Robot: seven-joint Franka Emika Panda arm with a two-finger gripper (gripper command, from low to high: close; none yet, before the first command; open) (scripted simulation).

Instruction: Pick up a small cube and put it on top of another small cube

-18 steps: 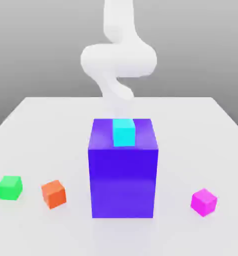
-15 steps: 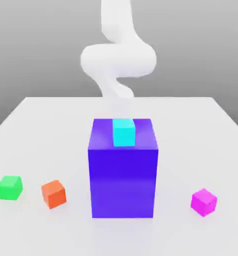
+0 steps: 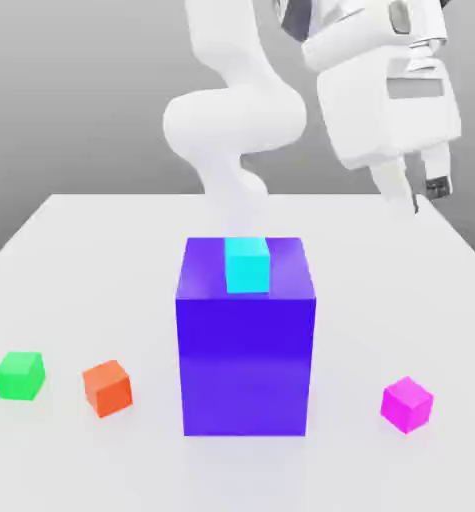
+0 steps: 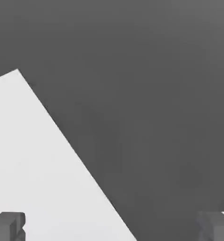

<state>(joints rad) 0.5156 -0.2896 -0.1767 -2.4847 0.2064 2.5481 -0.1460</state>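
Observation:
A small magenta-pink cube rests on the white table near the front, at the exterior view's right. My gripper hangs high above the table's right side, well above and behind that cube, tilted. It is open and holds nothing. In the hand view its two fingertips stand wide apart, with a corner of the table and dark floor between them. A green cube and an orange cube of the same size sit at the front, on the exterior view's left.
A tall blue-violet box stands in the table's middle with a cyan cube on its top. It lies between the pink cube and the other two small cubes. The white arm rises behind the box.
The hand has swung into the exterior view at the upper right; before, just the arm's bent links were seen. None of the cubes has moved.

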